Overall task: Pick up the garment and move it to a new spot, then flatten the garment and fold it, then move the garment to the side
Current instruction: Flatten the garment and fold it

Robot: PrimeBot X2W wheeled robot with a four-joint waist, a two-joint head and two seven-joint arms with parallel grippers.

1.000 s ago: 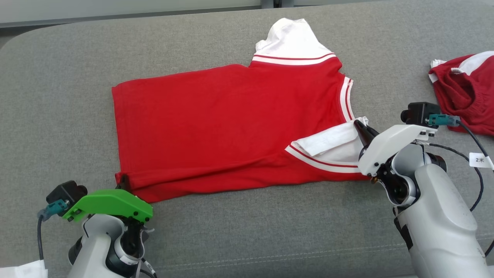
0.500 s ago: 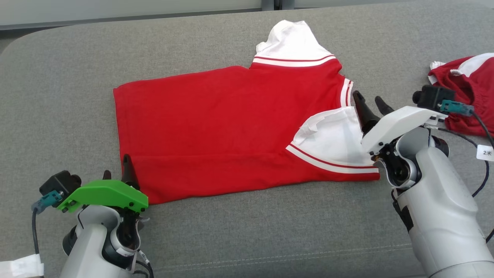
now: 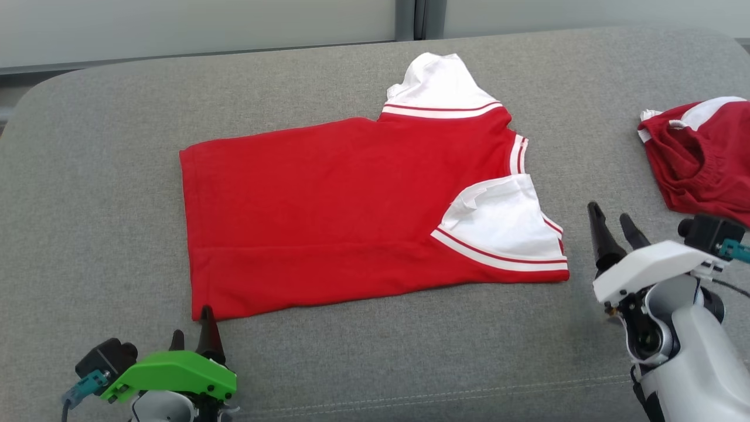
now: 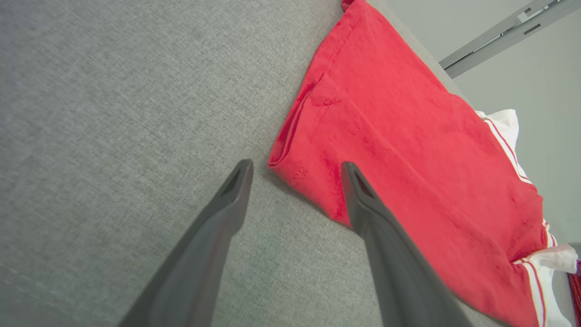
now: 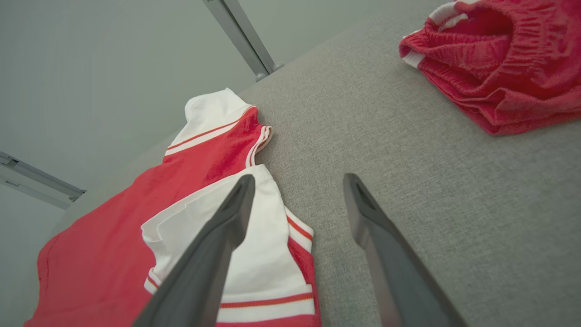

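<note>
The garment (image 3: 328, 205) is a red T-shirt with white, red-striped sleeves, lying flat on the grey cushioned surface (image 3: 375, 363). Its near sleeve (image 3: 504, 225) is folded onto the body, and the far sleeve (image 3: 439, 82) points away. My left gripper (image 3: 190, 328) stands open just off the shirt's near left hem corner, not touching it. In the left wrist view the left gripper (image 4: 296, 167) frames that corner of the garment (image 4: 408, 136). My right gripper (image 3: 609, 214) is open to the right of the near sleeve, holding nothing. In the right wrist view the right gripper (image 5: 299, 178) points past the garment (image 5: 204, 150).
A second, darker red garment (image 3: 703, 158) lies bunched at the right edge of the surface, also visible in the right wrist view as a crumpled red garment (image 5: 499, 59). A pale wall (image 3: 205, 23) runs behind the far edge. Bare grey fabric surrounds the shirt.
Both grippers opened and let go of the shirt, the left at the hem corner and the right at the near sleeve, then drew back toward me. The sleeve now rests on the body. The camera shifted.
</note>
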